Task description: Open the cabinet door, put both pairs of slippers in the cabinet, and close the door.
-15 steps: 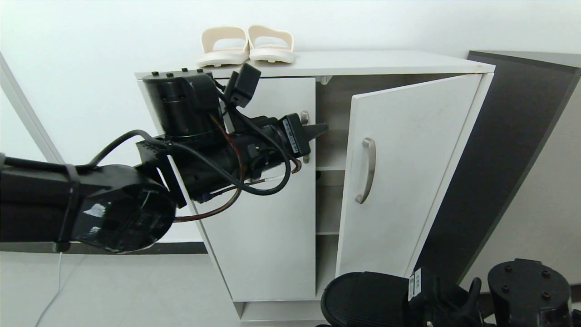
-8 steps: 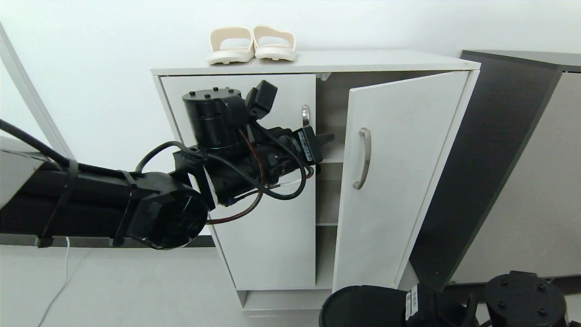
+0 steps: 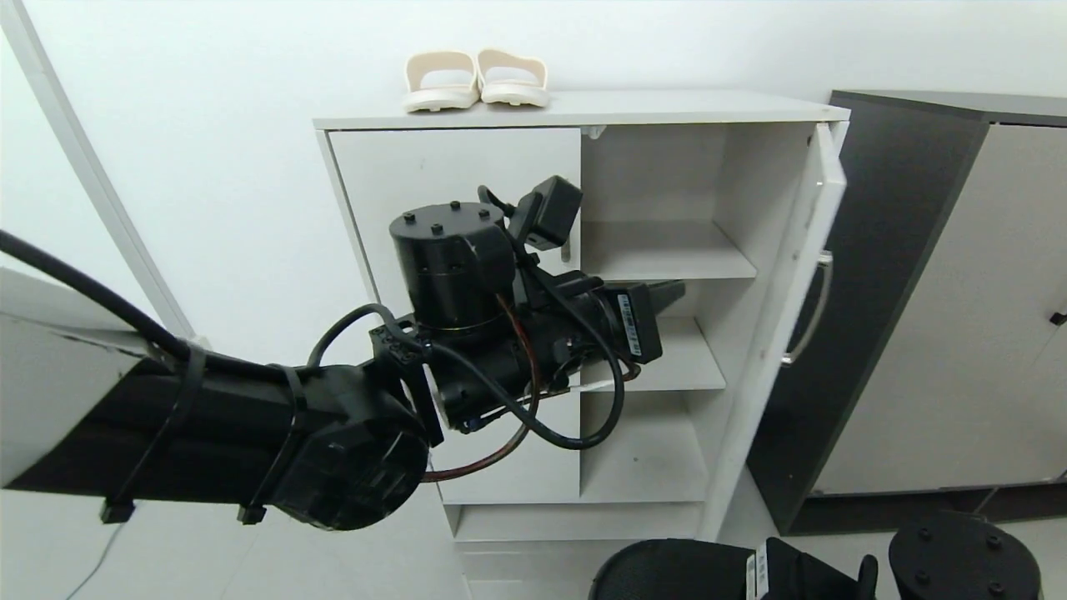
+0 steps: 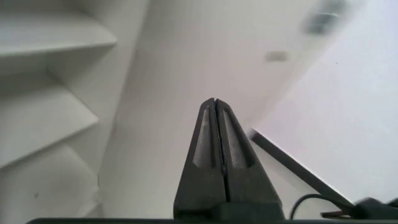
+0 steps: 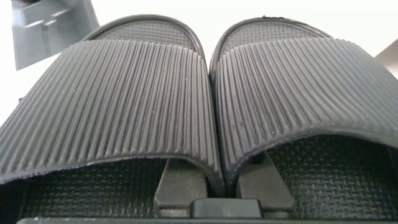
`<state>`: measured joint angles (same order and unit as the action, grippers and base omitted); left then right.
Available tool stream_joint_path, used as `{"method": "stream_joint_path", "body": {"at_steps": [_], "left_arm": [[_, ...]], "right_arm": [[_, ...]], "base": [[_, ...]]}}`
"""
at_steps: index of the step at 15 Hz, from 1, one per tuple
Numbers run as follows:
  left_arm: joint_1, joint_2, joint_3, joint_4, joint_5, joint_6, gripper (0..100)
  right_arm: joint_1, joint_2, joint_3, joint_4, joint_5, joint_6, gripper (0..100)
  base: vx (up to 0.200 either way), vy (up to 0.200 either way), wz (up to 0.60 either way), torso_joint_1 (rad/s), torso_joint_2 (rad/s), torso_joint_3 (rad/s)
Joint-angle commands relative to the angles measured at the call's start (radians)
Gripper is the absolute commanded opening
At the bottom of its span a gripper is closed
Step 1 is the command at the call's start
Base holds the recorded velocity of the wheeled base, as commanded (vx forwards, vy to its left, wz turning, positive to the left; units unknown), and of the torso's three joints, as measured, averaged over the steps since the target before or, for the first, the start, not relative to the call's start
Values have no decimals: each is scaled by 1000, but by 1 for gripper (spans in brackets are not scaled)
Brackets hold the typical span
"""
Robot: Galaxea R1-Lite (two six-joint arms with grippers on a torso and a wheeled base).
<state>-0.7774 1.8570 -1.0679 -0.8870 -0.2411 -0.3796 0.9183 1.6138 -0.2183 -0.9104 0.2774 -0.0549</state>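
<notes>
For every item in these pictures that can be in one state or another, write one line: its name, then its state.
Right cabinet door: swung wide open.
Left cabinet door: shut.
Cream slippers: side by side on the cabinet top, not yet inside.
Black slippers: held together in the right gripper.
Left gripper: shut, holding nothing, in front of the open shelves.
Right gripper: shut on the black slippers.

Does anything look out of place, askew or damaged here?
Nothing is damaged or spilled. The cream slippers sit on top of the cabinet, not inside it. Its right door stands wide open. The right gripper holds the black slippers.
</notes>
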Motion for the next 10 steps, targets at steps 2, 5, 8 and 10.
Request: {"method": "stream_joint_path", "body": {"at_steps": [2,5,8,10], "left_arm": [[43,-27,28,-4,28,1,0],[87,-111,75,-3,92,1,0],[149,-245,207,-1,128,4,0],[213,-380,324,3,195,8,0]], "right_arm": [[-6,8,-6,-4,2,1,0],[-33,35,-35,-4,-9,4,0],[-64,40,-64,-4,-30,10,0],[-102,60,-119,-4,-152,13,0]], "base": [[0,0,0,0,0,0],[0,0,0,0,0,0],[0,0,0,0,0,0],[0,0,0,0,0,0]]}}
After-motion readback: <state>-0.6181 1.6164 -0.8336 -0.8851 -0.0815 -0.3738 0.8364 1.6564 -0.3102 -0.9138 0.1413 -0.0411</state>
